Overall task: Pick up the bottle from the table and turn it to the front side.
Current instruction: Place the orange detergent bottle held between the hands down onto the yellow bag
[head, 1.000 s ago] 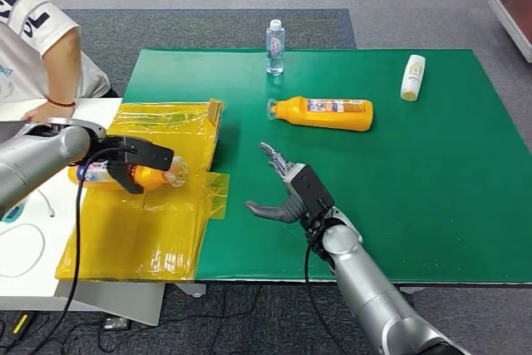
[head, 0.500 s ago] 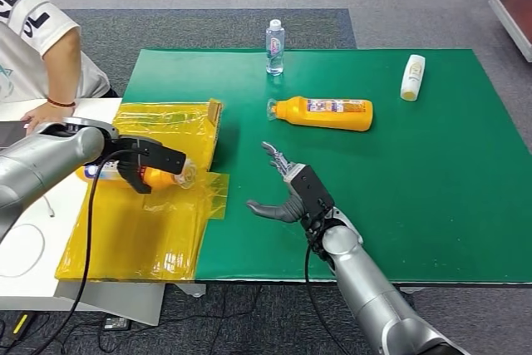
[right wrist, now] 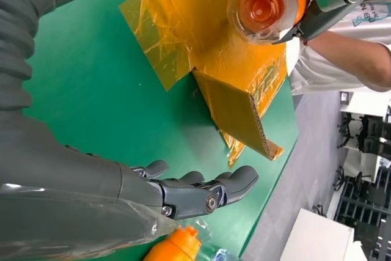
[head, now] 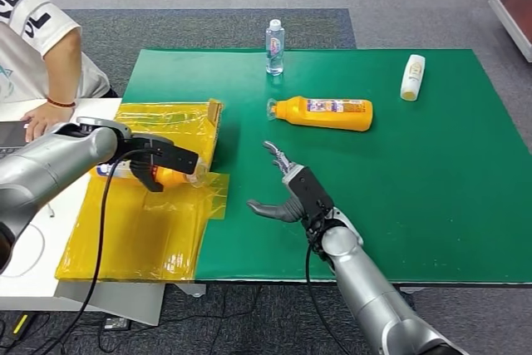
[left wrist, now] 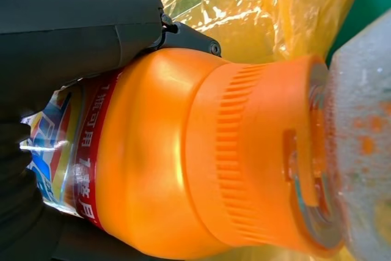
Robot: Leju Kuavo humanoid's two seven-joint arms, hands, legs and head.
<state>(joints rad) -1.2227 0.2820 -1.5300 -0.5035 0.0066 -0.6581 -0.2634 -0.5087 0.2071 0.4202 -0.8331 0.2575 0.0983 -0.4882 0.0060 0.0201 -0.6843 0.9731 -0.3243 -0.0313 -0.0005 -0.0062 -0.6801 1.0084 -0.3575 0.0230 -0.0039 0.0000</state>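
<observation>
My left hand [head: 157, 160] grips an orange bottle [head: 160, 175] lying sideways, its clear cap toward the green mat, above the yellow wrapped cardboard [head: 144, 222]. The left wrist view shows that orange bottle [left wrist: 193, 157] close up, with dark fingers [left wrist: 83, 22] over its body. In the right wrist view, the same orange bottle [right wrist: 267, 1] points its cap at the camera. My right hand [head: 292, 193] hovers open over the green mat [head: 439, 189], fingers [right wrist: 193, 191] spread and holding nothing. A second orange bottle [head: 323, 113] lies on its side on the mat, beyond the right hand.
A small clear water bottle [head: 274, 46] stands at the mat's far edge. A white bottle [head: 412, 76] lies at the far right. A person's arm [head: 60, 68] rests on the white table [head: 25, 255] at the left.
My left hand has carried the orange bottle to the right, toward the green mat. The right hand has stayed in place.
</observation>
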